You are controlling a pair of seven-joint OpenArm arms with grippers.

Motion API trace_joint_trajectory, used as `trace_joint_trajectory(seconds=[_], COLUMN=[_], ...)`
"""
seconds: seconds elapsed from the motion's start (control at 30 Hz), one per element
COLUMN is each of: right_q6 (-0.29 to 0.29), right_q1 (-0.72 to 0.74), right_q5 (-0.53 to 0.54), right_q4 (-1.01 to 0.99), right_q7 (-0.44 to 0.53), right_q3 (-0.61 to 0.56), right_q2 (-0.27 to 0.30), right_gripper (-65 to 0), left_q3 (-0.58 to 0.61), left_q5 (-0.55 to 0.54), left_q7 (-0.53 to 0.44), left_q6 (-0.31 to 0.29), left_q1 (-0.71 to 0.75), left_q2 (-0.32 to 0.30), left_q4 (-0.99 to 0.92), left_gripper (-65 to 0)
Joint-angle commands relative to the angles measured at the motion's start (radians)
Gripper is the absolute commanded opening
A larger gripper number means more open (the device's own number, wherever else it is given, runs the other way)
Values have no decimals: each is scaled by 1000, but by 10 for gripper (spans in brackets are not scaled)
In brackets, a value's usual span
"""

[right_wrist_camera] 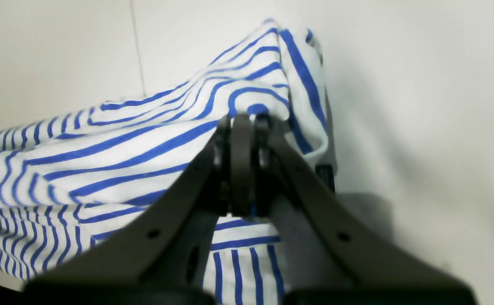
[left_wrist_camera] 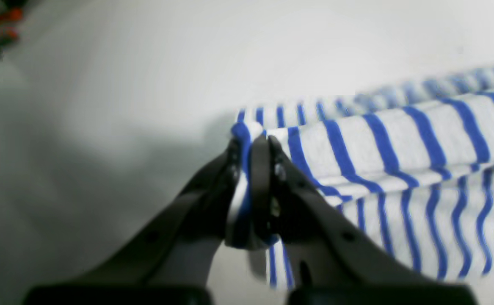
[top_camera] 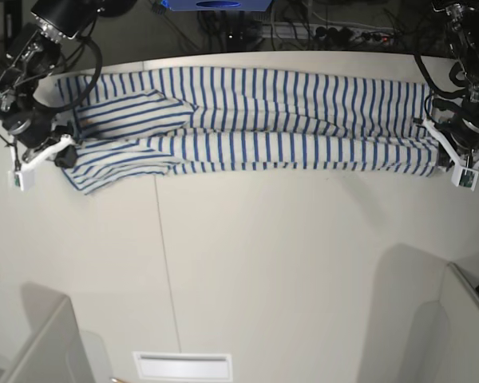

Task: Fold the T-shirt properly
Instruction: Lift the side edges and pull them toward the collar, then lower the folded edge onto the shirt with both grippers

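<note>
Along the far edge of the tabletop (top_camera: 247, 271) lies one T-shirt (top_camera: 255, 120), stretched corner to corner as a long band with its near side already lapped over, so roughly one lengthwise fold looks done; the crosswise folds appear still to come. Two end effectors work it, one at each end: the left end effector (left_wrist_camera: 251, 148) is clamped on the cloth's corner, and the right end effector (right_wrist_camera: 242, 123) likewise pinches striped fabric.
</note>
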Motion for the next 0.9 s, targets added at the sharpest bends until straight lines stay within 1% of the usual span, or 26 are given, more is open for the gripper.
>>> trace_joint_trajectory(seconds=[0.0,0.07,0.13,0.23,0.6,0.7,0.87], right_q6=[3,3,3,3,3,3,3], right_q1=[-6,-28,-38,-54,-103,-106,-106], right_q5=[14,14,14,14,11,11,9], right_q4=[17,19,19,20,9,9,9], right_q7=[21,21,21,21,30,30,27], right_q3=[4,1,0,1,0,0,-2], right_q2=[7,7,-10,-19,-22,-36,-41], right_gripper=[-650,-650,-650,-650,-650,-650,-650], left_q3=[-27,-59,-73,-71,-70,-71,-70], left_q5=[13,13,13,13,13,13,13], left_q7=[-12,-14,-14,-14,-17,-18,-15], left_q6=[6,4,4,4,8,8,8], left_q1=[8,48,68,88,142,139,134], left_q2=[-19,-19,-19,-14,-6,18,32], left_q4=[18,18,18,18,10,7,5], left_gripper=[-650,-650,-650,-650,-650,-650,-650])
